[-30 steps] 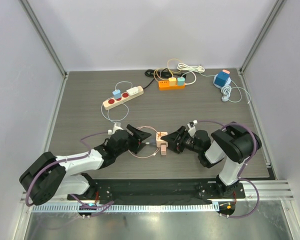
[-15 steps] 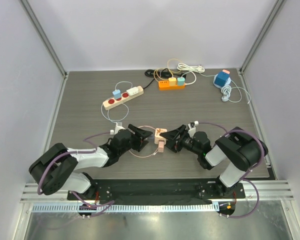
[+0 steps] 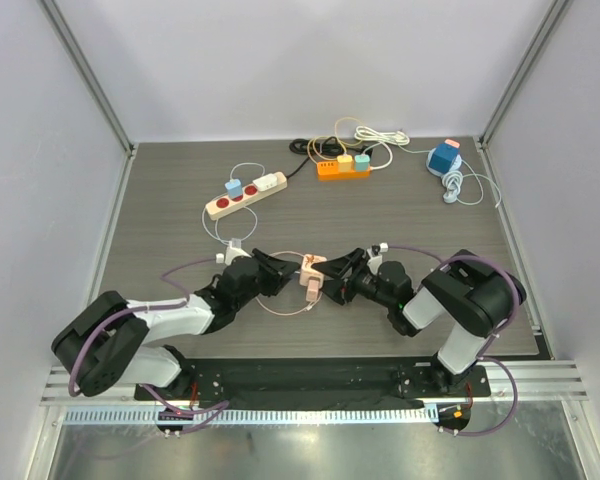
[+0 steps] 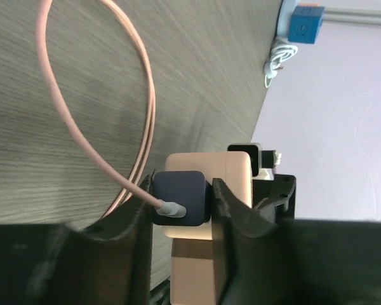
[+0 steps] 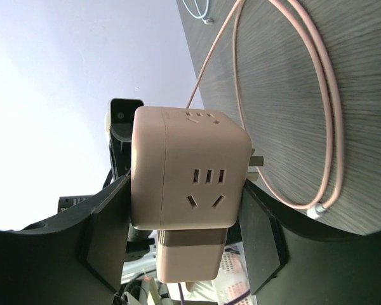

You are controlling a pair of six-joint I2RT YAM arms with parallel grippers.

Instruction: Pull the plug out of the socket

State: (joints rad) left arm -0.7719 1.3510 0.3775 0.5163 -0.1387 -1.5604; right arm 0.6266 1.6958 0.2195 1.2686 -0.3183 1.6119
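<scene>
Left gripper: my left gripper (image 4: 181, 189) has its fingers (image 4: 136, 219) pressed to both sides of the plug, clamped on it.
Right gripper: my right gripper (image 5: 187, 194) is clamped on the socket cube, one finger (image 5: 108, 232) on each side of it.
Plug: the plug (image 4: 178, 198) is a small dark navy block. It sits flat against a face of the cube and is not yet pulled free.
Socket cube: the socket cube (image 5: 184, 171) is pale pink. In my right wrist view, one face with a row of slots and a three-hole outlet is turned to the camera.
Where it all is: from above, the cube (image 3: 311, 283) is between my two grippers, near the front of the table (image 3: 170, 220) and about midway across. Whether it touches the wood I cannot tell.
Cable: a pink cable (image 4: 151, 95) leaves the back of the plug through a pale collar and loops over the wood grain beside me.
Arms: both reach low and inward, meeting tip to tip at the cube.
Far side: a cream power strip (image 3: 245, 195) lies at the back left. An orange power strip (image 3: 342, 169) with small plugs in it lies at the back centre. A blue adapter (image 3: 444, 157) with a white cord is at the back right. All three are well apart from my grippers.
</scene>
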